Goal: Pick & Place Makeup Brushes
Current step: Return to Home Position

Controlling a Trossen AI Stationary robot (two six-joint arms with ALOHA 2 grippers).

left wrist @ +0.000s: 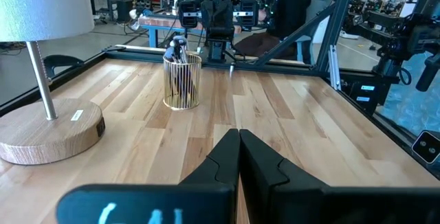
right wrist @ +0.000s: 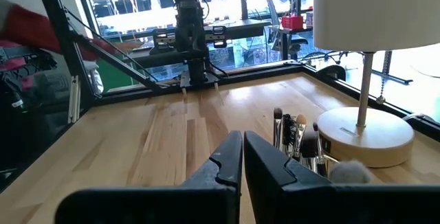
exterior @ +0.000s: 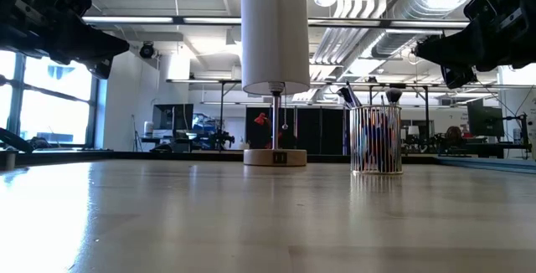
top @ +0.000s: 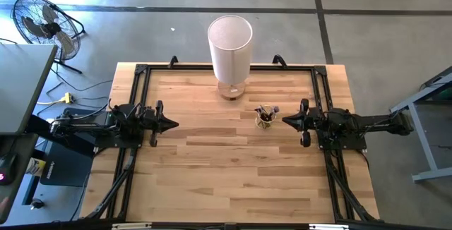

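Dark-handled makeup brushes (exterior: 393, 97) stand bristles-up in the gold wire cup (exterior: 358, 160); left gripper (top: 174, 124) and right gripper (top: 285, 120) pressed together, empty, clear of it; homing judged underway; next: settle arms at rest

We see a pale wooden bench (top: 226, 173) edged by a black metal frame (top: 183, 67). Near its far edge stands a lamp (top: 230, 43) with a tall white shade, a thin metal stem and a round wooden base (left wrist: 48, 131). Near the base, towards the right side, sits a small wire cup (exterior: 376, 143), upright and apart from the lamp. On the grey floor (top: 381, 39), off the bench's far left corner, stands a black fan (top: 44, 24).
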